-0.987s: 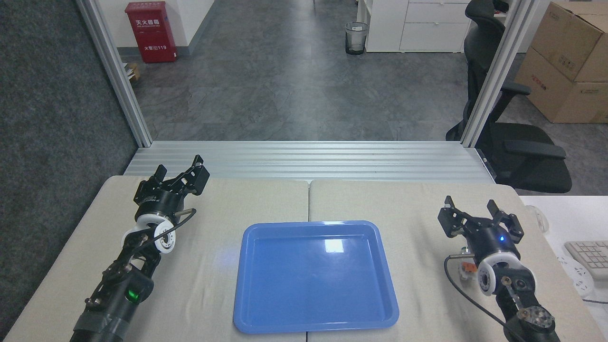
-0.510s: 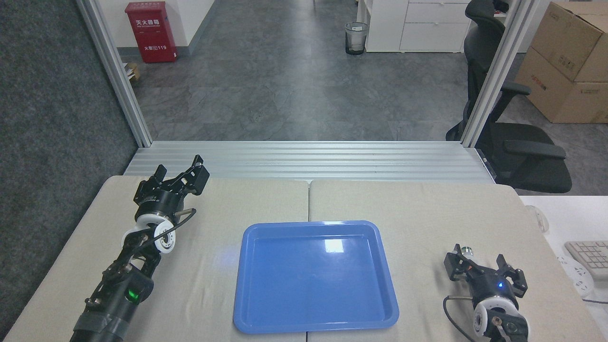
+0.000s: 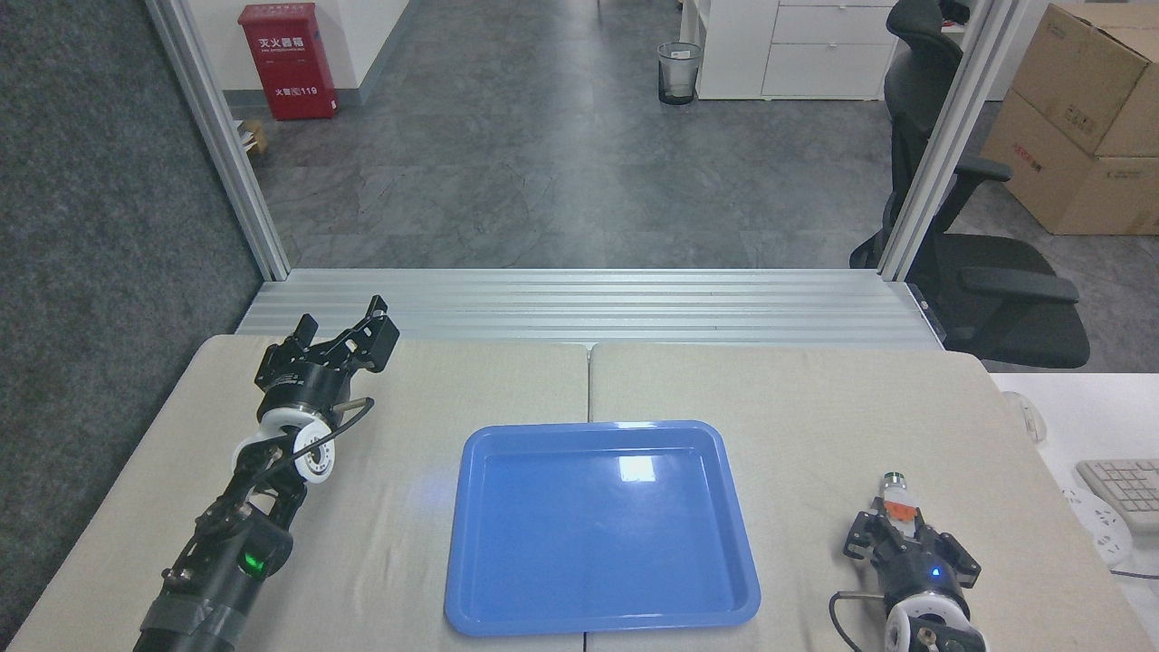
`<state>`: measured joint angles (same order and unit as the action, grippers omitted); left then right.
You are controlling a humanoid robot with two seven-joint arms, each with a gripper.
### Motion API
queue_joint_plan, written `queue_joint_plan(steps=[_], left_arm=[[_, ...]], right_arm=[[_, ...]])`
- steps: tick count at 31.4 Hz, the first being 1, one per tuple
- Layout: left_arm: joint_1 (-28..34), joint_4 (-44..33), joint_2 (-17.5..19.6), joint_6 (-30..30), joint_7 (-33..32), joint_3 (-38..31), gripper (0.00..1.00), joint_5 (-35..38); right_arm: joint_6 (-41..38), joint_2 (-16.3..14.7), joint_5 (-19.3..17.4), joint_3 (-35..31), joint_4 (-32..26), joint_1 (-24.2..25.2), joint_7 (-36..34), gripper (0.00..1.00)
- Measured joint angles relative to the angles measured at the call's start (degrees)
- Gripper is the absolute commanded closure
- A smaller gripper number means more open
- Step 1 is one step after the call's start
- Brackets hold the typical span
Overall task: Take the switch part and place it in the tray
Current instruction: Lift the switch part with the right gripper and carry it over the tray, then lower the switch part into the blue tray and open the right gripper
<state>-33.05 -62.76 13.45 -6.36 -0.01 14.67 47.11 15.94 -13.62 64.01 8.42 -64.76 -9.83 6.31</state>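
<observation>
one small white switch part [image 3: 899,503] with orange middle and dark tip sits pinched in the right gripper [image 3: 898,525]; left gripper [image 3: 349,333] spread over the beige desk [image 3: 797,407]; blue tray [image 3: 598,525] glossy.

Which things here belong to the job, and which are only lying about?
For the job: switch part, blue tray, right gripper.
Lying about: keyboard, office chair, cardboard boxes, waste bin, red cabinet.

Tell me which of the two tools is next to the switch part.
The right tool, low at the table's right edge: the switch part sits at its fingertips. The left tool is far across the blue tray.
</observation>
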Motion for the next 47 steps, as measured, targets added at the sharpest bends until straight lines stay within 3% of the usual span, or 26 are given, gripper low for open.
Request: queue_joint_plan(steps=[10,21,35,40,41,44,47], left_arm=[[0.00,0.00,0.00,-0.01,0.00,0.00,0.00,0.00],[0.00,0.00,0.00,-0.01,0.00,0.00,0.00,0.00],[0.00,0.00,0.00,-0.01,0.00,-0.01,0.00,0.00],[0.00,0.00,0.00,-0.01,0.00,0.00,0.00,0.00],[0.00,0.00,0.00,-0.01,0.00,0.00,0.00,0.00],[0.00,0.00,0.00,-0.01,0.00,0.00,0.00,0.00],[0.00,0.00,0.00,-0.01,0.00,0.00,0.00,0.00]], right_arm=[[0.85,1.41,0.14,2.40,-6.95,-2.88,0.75,1.00],[-0.92,4.79,3.79,15.30,-17.32,-4.83,4.39,1.00],[1.15,8.31,7.16,26.95,-18.35,0.10,8.68,0.95],[1.59,8.95,7.56,28.39,-17.16,0.80,8.78,0.66],[1.62,9.06,7.61,28.45,-16.86,0.82,8.78,0.55],[1.68,9.33,7.68,28.38,-15.94,0.64,8.78,0.02],[1.71,9.59,7.61,28.11,-15.17,0.34,8.78,0.01]])
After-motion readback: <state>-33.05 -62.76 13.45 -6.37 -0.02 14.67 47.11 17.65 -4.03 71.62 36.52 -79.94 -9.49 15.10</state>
